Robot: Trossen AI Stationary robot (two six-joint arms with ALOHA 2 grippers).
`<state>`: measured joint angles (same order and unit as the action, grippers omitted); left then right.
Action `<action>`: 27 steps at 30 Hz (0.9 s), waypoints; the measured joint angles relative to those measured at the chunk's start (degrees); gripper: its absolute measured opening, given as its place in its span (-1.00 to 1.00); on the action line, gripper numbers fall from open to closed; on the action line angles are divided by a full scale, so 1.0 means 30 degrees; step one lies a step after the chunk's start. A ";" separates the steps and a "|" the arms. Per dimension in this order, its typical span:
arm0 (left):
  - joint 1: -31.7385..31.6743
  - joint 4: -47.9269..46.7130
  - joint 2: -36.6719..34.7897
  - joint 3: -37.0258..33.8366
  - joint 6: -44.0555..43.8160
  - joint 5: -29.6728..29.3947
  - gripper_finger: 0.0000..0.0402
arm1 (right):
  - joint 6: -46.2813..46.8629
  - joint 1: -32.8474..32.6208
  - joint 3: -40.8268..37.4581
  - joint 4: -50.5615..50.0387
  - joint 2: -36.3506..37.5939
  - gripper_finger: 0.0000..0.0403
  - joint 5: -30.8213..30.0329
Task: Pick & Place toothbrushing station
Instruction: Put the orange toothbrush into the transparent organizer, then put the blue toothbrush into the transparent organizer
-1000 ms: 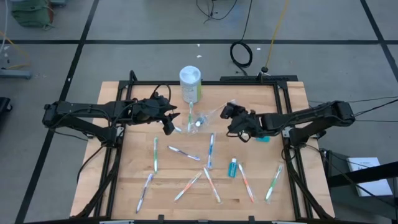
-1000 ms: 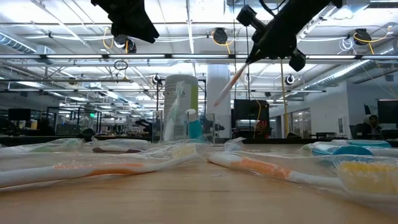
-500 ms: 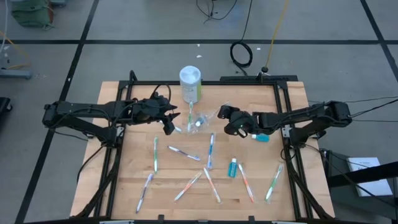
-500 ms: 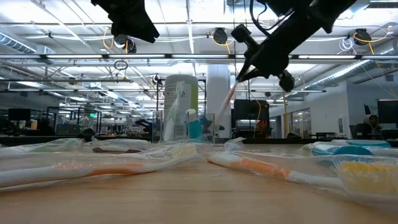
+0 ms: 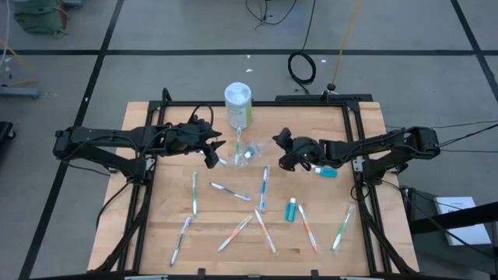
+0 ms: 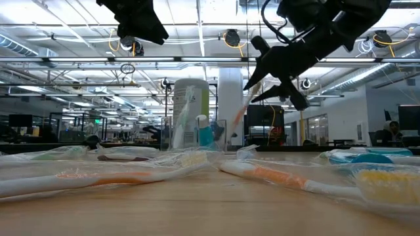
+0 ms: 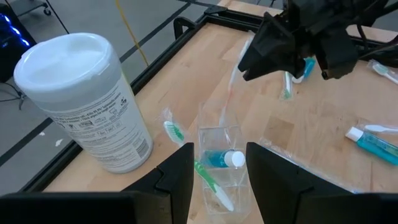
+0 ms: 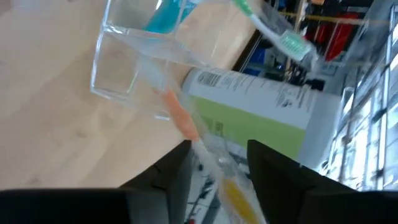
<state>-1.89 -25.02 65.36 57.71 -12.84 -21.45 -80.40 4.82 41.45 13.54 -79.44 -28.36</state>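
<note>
The clear plastic cup [image 5: 247, 153] stands on the table and holds a teal white-capped tube [image 7: 219, 159] and a green toothbrush [image 7: 205, 177]. A wrapped orange-handled toothbrush [image 7: 231, 81] slants from the cup's mouth up to my right gripper [image 5: 277, 148]. That gripper is open, just right of the cup and above it. The brush's upper end [image 8: 186, 134] lies between its fingers. My left gripper [image 5: 214, 153] is open and empty, just left of the cup. Several wrapped toothbrushes [image 5: 231, 191] and two teal tubes [image 5: 292, 208] lie flat on the table. My right gripper stands open around the upper end [image 8: 214, 165] of the wrapped orange toothbrush, coming at it slanting down from the table's right. I cannot tell whether a finger touches it. The brush slants down with its lower end at the cup [image 8: 130, 62].
A white canister with a green label [image 5: 238, 105] stands just beyond the cup, near the far edge. A black frame [image 5: 350, 109] runs along the table's sides. Toothbrushes lie scattered over the near half, among them one at the near right [image 5: 342, 227].
My right gripper has moved toward the table's left and down toward the cup, carrying the orange toothbrush, and has opened its fingers. The brush's lower end has come down to the cup's mouth.
</note>
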 joint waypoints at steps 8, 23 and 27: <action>0.0014 -0.1418 0.0000 0.0001 -0.0040 0.0283 -0.26 | 0.4254 -0.1396 -0.0122 0.1121 0.0000 -0.11 0.0016; 0.0230 -0.6996 0.3316 -0.0014 0.0992 0.1669 -0.26 | 1.4612 -0.2557 -0.0115 0.3653 0.0007 -0.16 0.5022; -0.0067 -0.6732 0.5387 -0.0014 0.1830 0.1566 -0.26 | 1.4503 -0.2557 -0.0115 0.3706 0.0000 -0.17 0.5006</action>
<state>-2.09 -45.21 81.52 57.67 -7.35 -16.75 -36.90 -2.85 41.10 24.66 -79.44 -13.34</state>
